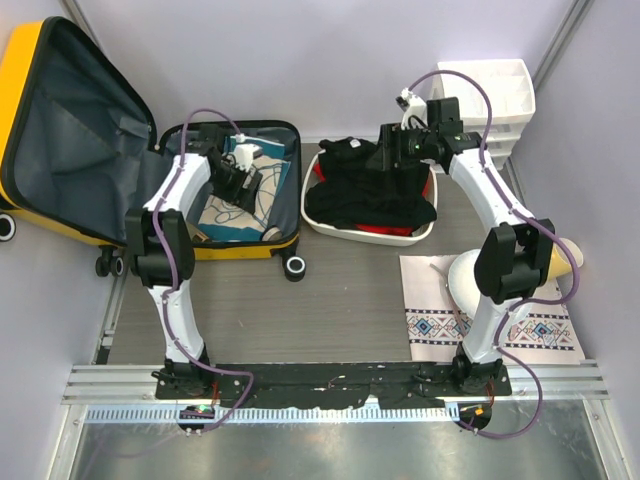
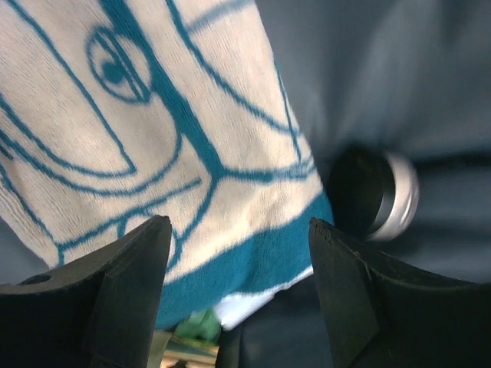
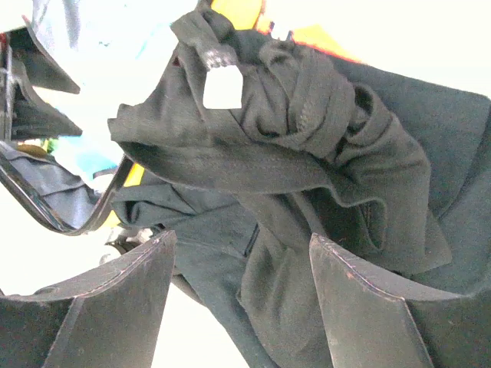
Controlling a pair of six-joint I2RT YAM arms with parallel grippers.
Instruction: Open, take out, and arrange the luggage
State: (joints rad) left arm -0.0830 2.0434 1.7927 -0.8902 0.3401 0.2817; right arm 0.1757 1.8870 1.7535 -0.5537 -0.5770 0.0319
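Left gripper, jaws spread, is hovering over a blue-patterned towel inside the open luggage. Right gripper, likewise spread, is hanging above black clothing that is filling the white basin.

table centre free; raised luggage lid blocks left side

Yellow luggage lies open at far left, grey-lined lid raised.
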